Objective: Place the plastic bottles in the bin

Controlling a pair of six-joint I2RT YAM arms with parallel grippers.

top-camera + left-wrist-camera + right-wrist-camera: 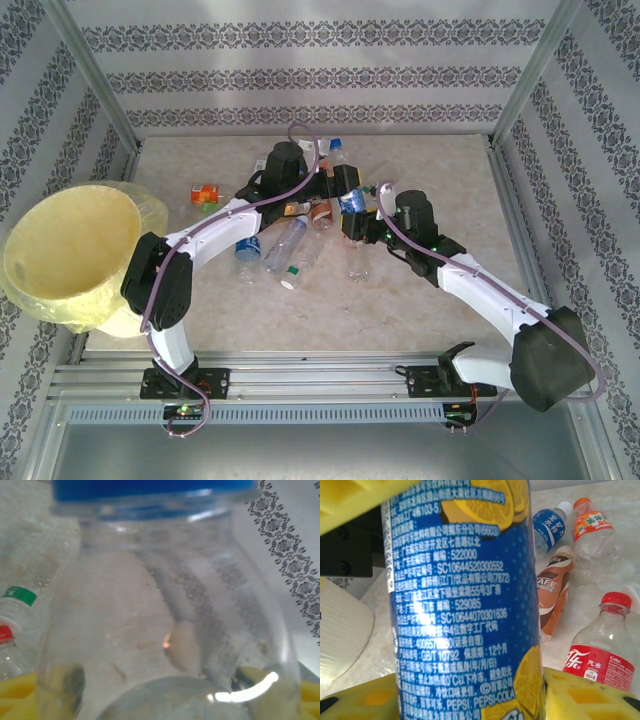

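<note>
My right gripper is shut on a plastic bottle with a blue lemon label, its yellow pads against both sides. From above, that bottle hangs over the middle of the table in the right gripper. My left gripper has a clear bottle with a blue cap between its yellow pads, which are still closing on it. The left gripper is close behind the right one. The pale-yellow bin stands at the table's left edge.
Loose bottles lie mid-table: an orange one, a blue-labelled one, a clear green-capped one, a brown one. A red-capped bottle lies on its side on the table. Patterned walls enclose the table.
</note>
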